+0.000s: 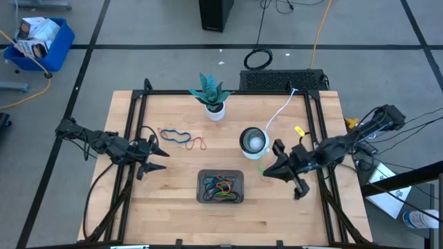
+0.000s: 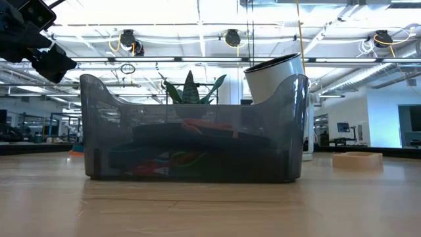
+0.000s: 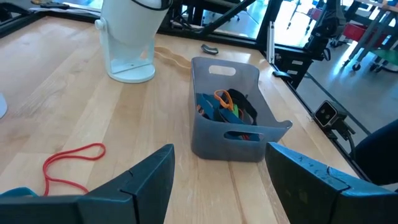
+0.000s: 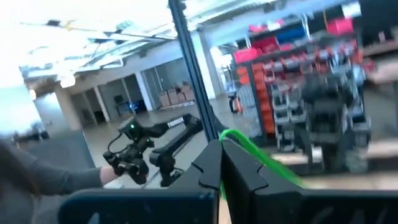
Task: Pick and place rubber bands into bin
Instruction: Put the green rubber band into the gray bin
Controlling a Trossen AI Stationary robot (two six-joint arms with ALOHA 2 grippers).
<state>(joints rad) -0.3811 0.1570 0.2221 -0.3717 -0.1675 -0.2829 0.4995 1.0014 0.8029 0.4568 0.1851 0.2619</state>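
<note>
The dark grey bin [image 1: 221,187] stands at the table's near middle and holds several coloured rubber bands [image 3: 225,104]. A blue band [image 1: 176,135] and a red band [image 1: 199,144] lie flat on the table to the far left of the bin. My left gripper [image 1: 158,153] is open and empty, left of the bin and near the red band [image 3: 71,160]. My right gripper [image 1: 266,170] is to the right of the bin, shut on a green band [image 4: 264,160]. My right gripper pinches the green band between its two shut fingertips [image 4: 219,163]. A short length of the band [image 4: 231,138] comes out at the fingertips and arcs away to one side. How much of the band hangs below, I cannot tell.
A white lamp stands just beyond my right gripper. A potted plant [image 1: 211,95] stands at the far middle, and a white cable [image 1: 280,111] runs from the far right toward the lamp. A small yellow object [image 1: 299,129] lies at the right. Black frame rails [image 1: 131,117] border the table.
</note>
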